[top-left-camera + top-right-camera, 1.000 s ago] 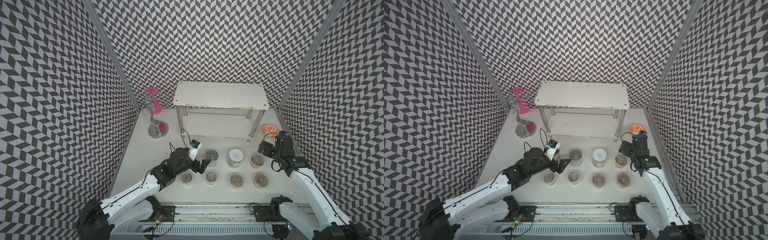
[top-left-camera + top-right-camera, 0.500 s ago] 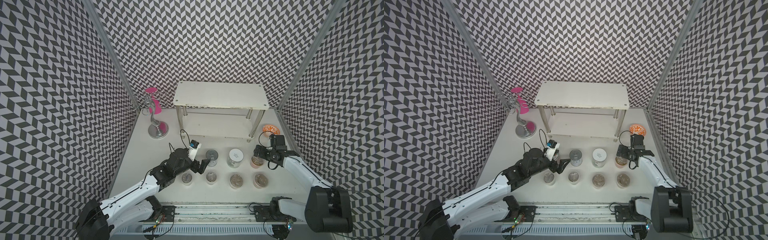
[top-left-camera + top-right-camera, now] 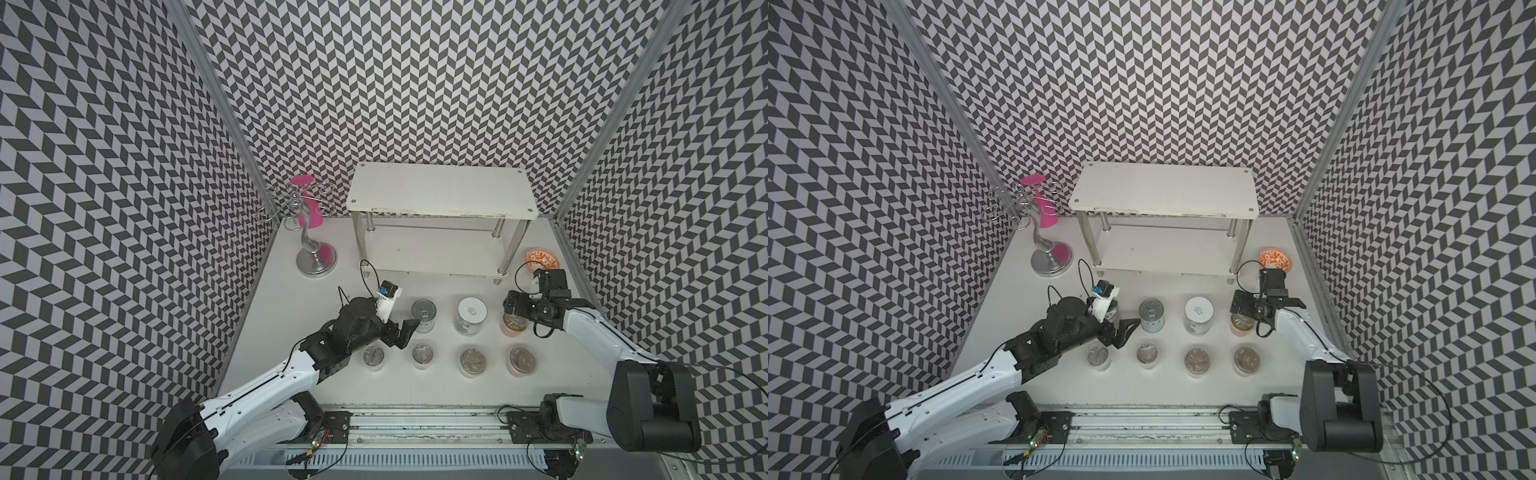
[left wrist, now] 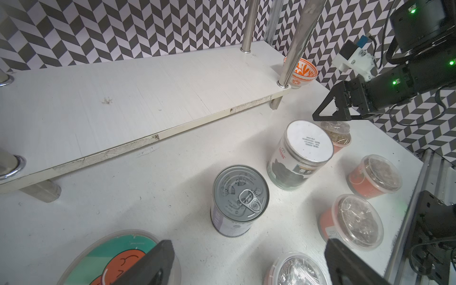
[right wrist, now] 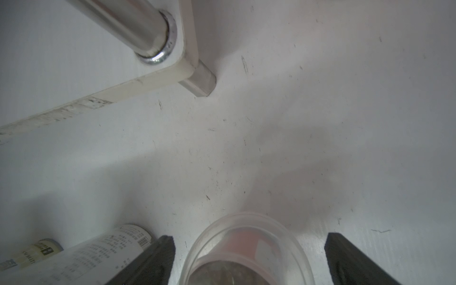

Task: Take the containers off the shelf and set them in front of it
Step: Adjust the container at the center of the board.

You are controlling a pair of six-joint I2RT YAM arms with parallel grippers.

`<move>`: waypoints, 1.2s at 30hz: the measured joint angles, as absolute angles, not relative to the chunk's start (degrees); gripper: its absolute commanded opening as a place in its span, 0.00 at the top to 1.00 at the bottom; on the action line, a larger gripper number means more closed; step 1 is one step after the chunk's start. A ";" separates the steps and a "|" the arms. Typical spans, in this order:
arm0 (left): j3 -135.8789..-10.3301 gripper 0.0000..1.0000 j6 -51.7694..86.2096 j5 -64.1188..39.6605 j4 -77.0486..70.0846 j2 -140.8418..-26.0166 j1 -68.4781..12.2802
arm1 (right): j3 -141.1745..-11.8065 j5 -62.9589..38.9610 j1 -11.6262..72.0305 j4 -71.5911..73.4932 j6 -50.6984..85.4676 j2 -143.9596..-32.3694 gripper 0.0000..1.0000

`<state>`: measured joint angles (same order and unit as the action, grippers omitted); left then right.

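Eight containers (image 3: 422, 354): on the worktop (image 3: 415, 388) before the shelf (image 3: 440, 191), two rows of four.
Count: five tubs (image 3: 473, 359), one silver can (image 3: 424, 311), one white-lidded jar (image 3: 472, 311), one picture-lid jar (image 4: 111, 254).
Back-row end tub (image 3: 514, 330): upright, straight between the right claw's (image 5: 248, 239) released jaws, untouched; right arm nearest, so it likely lifts straight up.
Left claw (image 4: 248, 244): released, empty, beside picture-lid jar.
Shelf tiers: no container seen.

A tub (image 3: 514, 329) stands between the right claw's (image 5: 248, 240) jaws — jar (image 3: 472, 311) just left, shelf (image 3: 440, 189) beyond; the can (image 4: 240, 195) lies ahead of the left claw (image 4: 248, 244).
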<state>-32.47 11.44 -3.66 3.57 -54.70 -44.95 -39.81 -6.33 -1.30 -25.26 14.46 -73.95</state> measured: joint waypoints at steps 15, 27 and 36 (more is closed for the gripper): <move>-32.47 0.00 11.44 -3.68 3.55 -54.74 -44.95 | -39.81 -7.38 -1.30 -26.24 14.44 -72.77 0.16; -32.05 0.00 11.66 -3.70 3.53 -54.72 -44.95 | -39.79 -7.57 -1.30 -27.88 14.55 -71.61 0.16; -31.29 0.00 11.70 -3.73 3.55 -54.61 -44.95 | -39.79 -7.60 -1.30 -28.08 14.55 -71.61 0.18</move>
